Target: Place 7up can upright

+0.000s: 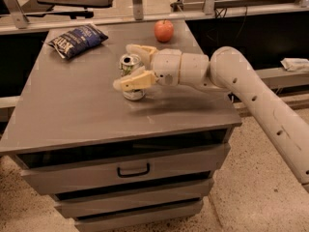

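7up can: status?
Gripper around 7up can, mid-table. Can upright, appears set down. Chip bag and apple behind, apart.

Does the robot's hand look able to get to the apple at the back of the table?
Probably yes. The hand is at the can mid-table; the apple sits close behind it near the back edge, with only bare tabletop between. It would have to leave the can first.

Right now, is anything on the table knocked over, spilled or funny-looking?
Nothing stands out. The 7up can stands upright on the table, with the tool around it. The chip bag lies at the back left corner and the apple sits near the back edge. No spill shows.
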You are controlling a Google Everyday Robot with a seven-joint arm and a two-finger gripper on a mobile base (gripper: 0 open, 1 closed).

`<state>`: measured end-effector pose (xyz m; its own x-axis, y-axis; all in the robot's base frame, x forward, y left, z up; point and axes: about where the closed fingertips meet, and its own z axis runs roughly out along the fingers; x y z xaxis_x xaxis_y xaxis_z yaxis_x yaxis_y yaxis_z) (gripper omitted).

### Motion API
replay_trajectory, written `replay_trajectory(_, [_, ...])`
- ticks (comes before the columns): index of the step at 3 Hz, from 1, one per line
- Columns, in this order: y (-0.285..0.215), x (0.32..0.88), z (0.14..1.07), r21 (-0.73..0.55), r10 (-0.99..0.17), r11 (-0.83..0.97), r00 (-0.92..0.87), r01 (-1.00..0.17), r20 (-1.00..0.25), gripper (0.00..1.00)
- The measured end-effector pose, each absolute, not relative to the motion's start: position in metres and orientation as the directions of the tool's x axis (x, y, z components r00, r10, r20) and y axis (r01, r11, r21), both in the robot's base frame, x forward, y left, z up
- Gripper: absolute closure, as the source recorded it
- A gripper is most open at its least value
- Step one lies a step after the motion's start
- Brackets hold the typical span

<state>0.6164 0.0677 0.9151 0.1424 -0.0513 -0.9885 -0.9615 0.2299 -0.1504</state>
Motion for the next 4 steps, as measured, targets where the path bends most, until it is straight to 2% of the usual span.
replay_trajectory(2, [0.036, 0.605, 0.917, -0.136, -0.109, 0.259, 0.111, -0.956, -0.988, 0.00])
replay_trajectory(3, [-0.022, 0.605, 0.948, -0.148, -0.171, 0.325, 0.096, -0.934, -0.981, 0.00])
replay_trajectory(4, [-0.092, 0.606, 0.991, -0.166, -0.164, 0.457, 0.101, -0.874, -0.981, 0.00])
